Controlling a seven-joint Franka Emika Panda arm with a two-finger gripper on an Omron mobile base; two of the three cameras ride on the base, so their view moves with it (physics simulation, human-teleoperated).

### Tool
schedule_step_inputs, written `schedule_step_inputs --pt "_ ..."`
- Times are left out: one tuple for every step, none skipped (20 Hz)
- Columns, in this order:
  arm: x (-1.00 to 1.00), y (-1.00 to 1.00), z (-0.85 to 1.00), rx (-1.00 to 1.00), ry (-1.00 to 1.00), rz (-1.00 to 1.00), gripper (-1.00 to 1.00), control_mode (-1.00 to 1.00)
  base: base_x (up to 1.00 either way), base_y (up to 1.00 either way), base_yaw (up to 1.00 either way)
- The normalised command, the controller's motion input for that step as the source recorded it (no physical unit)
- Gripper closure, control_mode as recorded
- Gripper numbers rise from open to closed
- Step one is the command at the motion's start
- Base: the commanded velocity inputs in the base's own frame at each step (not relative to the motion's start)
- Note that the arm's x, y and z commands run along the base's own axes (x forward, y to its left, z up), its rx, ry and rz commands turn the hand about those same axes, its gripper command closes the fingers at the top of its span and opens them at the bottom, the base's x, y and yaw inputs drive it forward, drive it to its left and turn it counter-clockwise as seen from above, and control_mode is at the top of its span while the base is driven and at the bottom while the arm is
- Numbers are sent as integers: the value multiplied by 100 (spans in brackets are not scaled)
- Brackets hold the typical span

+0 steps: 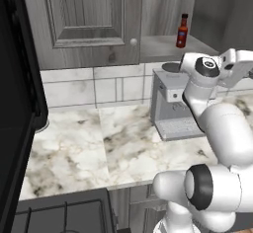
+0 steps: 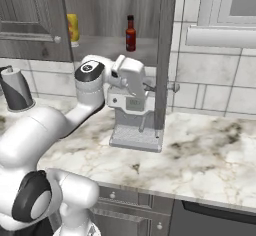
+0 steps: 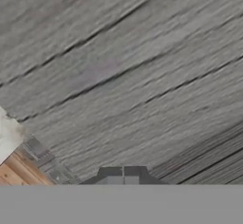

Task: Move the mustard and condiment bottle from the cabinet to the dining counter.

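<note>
The cabinet stands with its right door swung open, edge-on in the right base view. On its grey shelf the yellow mustard sits at the left. The dark reddish condiment bottle stands upright further right. My gripper is below the shelf, right up against the open door near its knob. In the hand view my gripper is shut with nothing between its fingers, very close to the door's wood grain. Both bottles stand untouched.
A grey coffee machine stands on the marble worktop under the shelf, just below my hand. A grey-and-white jug is at the left. A stove lies at the lower left, beside a tall black appliance.
</note>
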Motion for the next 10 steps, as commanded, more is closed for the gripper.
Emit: schedule_step_inputs --pt "14 -59 0 0 0 8 100 -100 0 0 0" --pt "6 -50 0 0 0 11 100 -100 0 0 0" --pt "0 -41 0 0 0 14 100 -100 0 0 0" --pt "0 -27 0 0 -5 17 100 -100 0 0 0" --pt "0 -13 0 0 -14 21 100 -100 0 0 0" --pt "-16 -5 0 0 -23 26 100 -100 0 0 0" --pt "-31 0 0 0 -28 29 100 -100 0 0 0" --pt "-43 0 0 0 -34 33 100 -100 0 0 0" --pt "-60 0 0 0 -42 36 100 -100 0 0 0" --pt "-64 0 -3 0 -44 37 100 -100 0 0 0"
